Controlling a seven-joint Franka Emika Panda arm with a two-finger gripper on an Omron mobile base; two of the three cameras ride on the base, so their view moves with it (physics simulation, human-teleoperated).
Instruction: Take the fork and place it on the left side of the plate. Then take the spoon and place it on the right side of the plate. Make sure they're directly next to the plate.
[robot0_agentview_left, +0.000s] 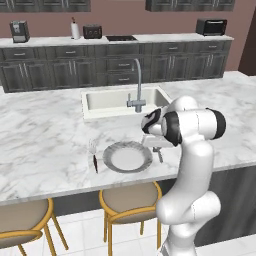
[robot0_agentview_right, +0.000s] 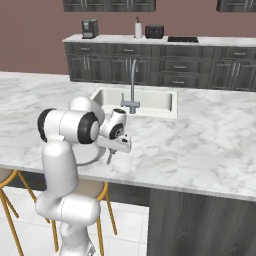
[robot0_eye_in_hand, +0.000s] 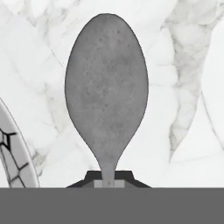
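On the left, the slim fork with silver tines and a dark brown handle (robot0_agentview_left: 93, 155) lies directly beside the round plate with a grey ribbed rim and white centre (robot0_agentview_left: 127, 157), so I judge this half is done. On the plate's right side, the two-finger gripper (robot0_agentview_left: 158, 149) is clenched on the handle of the small all-grey metal spoon (robot0_eye_in_hand: 106, 94). The spoon's bowl hangs low over the white marble counter (robot0_agentview_left: 45, 140) close to the plate's rim, probably to be laid down there.

A: What's showing grey here?
B: The spoon (robot0_eye_in_hand: 106, 96) is showing a mottled all-grey, and the plate (robot0_agentview_left: 127, 156) is wearing a grey ribbed rim around white.
A: And the fork (robot0_agentview_left: 93, 155)?
B: Pale silver tines, dark brown handle, against the white grey-veined marble counter (robot0_agentview_left: 45, 140).
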